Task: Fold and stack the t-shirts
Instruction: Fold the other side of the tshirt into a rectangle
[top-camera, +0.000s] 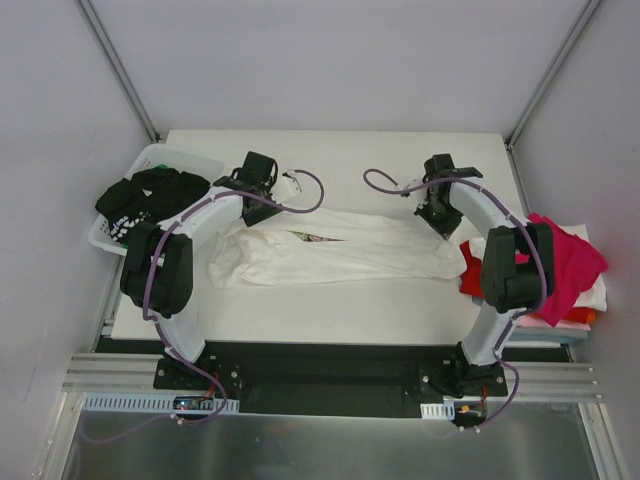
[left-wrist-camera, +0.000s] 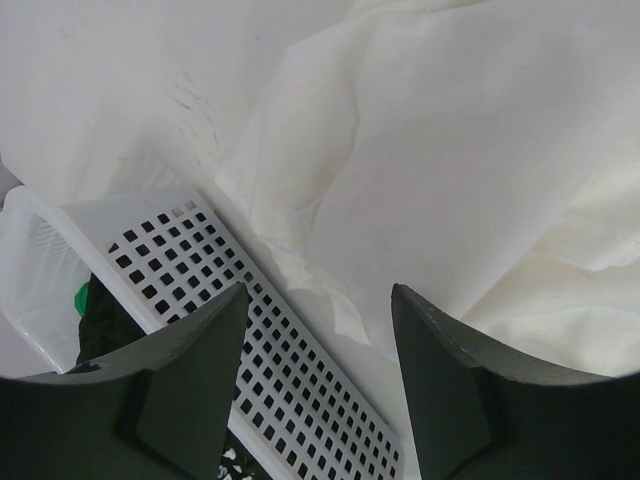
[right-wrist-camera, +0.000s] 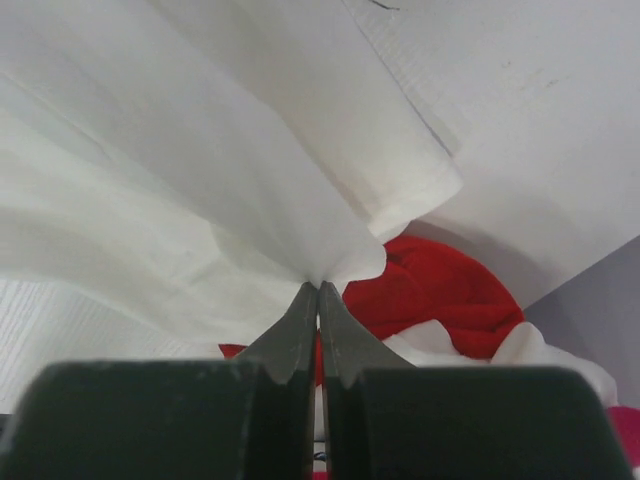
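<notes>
Where the white t-shirt (top-camera: 345, 258) bunches, its print (top-camera: 312, 237) barely shows.

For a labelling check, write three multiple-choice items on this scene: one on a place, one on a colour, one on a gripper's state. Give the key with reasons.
1. Where on the table does the white basket sit?
A. at the right edge
B. at the left edge
C. in the middle

2. What colour is the top t-shirt stacked at the right?
A. blue
B. yellow
C. magenta

3. How is the right gripper?
A. shut on the white t-shirt
B. open over bare table
C. shut on the basket

Key:
1 B, the top view shows it at the far left.
2 C, magenta cloth lies uppermost there.
3 A, its wrist view shows the fingertips closed together on a pinch of white cloth.
</notes>
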